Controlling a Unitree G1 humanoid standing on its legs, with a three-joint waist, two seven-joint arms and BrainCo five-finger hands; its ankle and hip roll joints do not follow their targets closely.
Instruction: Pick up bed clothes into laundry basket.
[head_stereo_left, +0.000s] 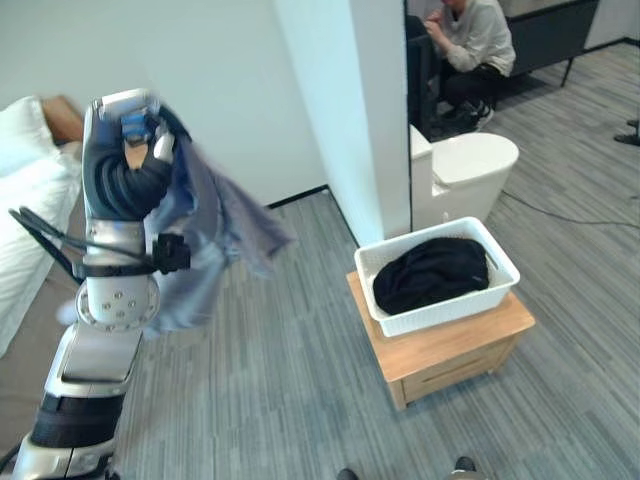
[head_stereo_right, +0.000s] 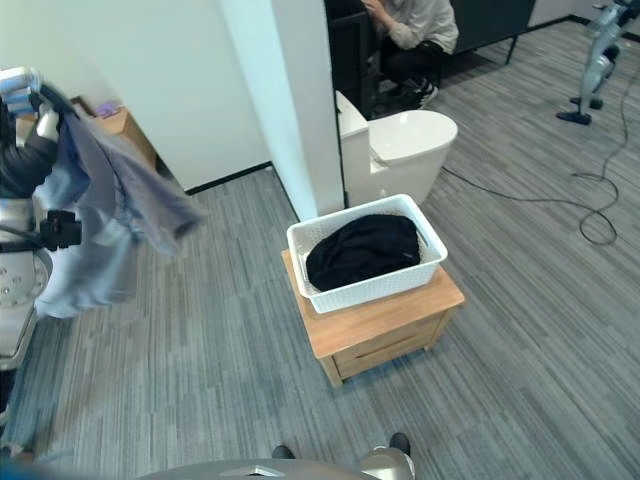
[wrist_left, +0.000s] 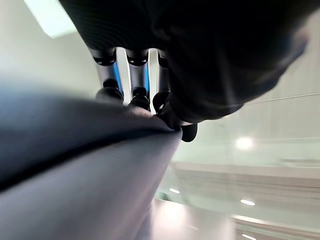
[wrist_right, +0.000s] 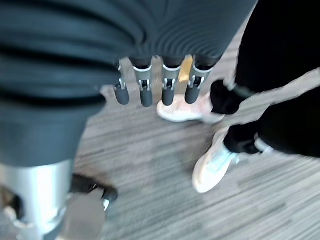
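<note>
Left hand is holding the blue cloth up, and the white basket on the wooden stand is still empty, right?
Not empty. The left eye view shows a black garment already lying in the basket. The rest holds: the left hand grips the blue cloth up high, and the basket sits on the stand.

The blue-grey garment (head_stereo_left: 215, 225) hangs blurred, hiding the left robot hand's (head_stereo_left: 125, 150) fingertips.

A mock-up bedroom inside an office: a bed (head_stereo_left: 25, 200) with white pillows at nine o'clock, a toilet (head_stereo_right: 395, 140) at twelve, grey carpet-tile floor (head_stereo_left: 580, 200), a seated person (head_stereo_left: 470, 45) beyond the partition wall (head_stereo_left: 360, 110).
</note>
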